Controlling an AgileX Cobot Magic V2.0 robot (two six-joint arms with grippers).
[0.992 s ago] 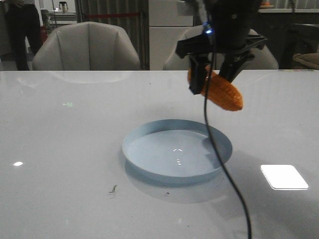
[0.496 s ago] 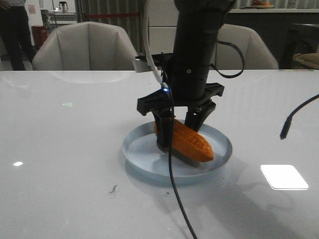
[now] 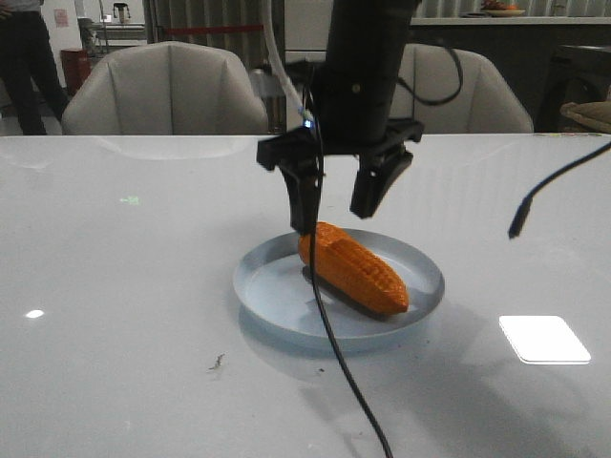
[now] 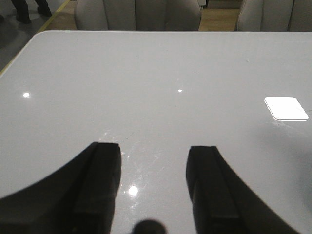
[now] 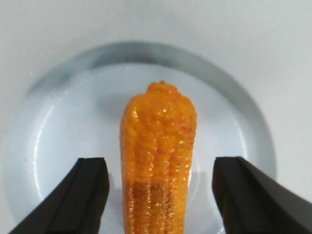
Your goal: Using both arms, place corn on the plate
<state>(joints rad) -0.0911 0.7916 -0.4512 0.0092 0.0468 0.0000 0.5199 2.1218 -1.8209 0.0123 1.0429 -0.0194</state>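
The orange corn [image 3: 358, 272] lies on its side in the pale blue plate [image 3: 272, 291] at the table's middle, its tip toward the front right. My right gripper [image 3: 334, 219] hangs just above the cob's thick end, open, its fingers apart from the cob. In the right wrist view the corn [image 5: 158, 141] lies between the spread fingers [image 5: 90, 180] without touching them, on the plate [image 5: 63, 126]. My left gripper [image 4: 155, 147] is open and empty over bare table; it does not show in the front view.
A bright white rectangle [image 3: 544, 339] shows on the table at the front right, and also in the left wrist view [image 4: 286, 108]. A black cable end [image 3: 520, 224] dangles at the right. Another cable [image 3: 334, 353] hangs across the plate's front. Chairs [image 3: 167, 91] stand behind the table.
My right gripper lowered the corn into the plate, opened and let it go, then rose a little. The corn now rests on the plate.
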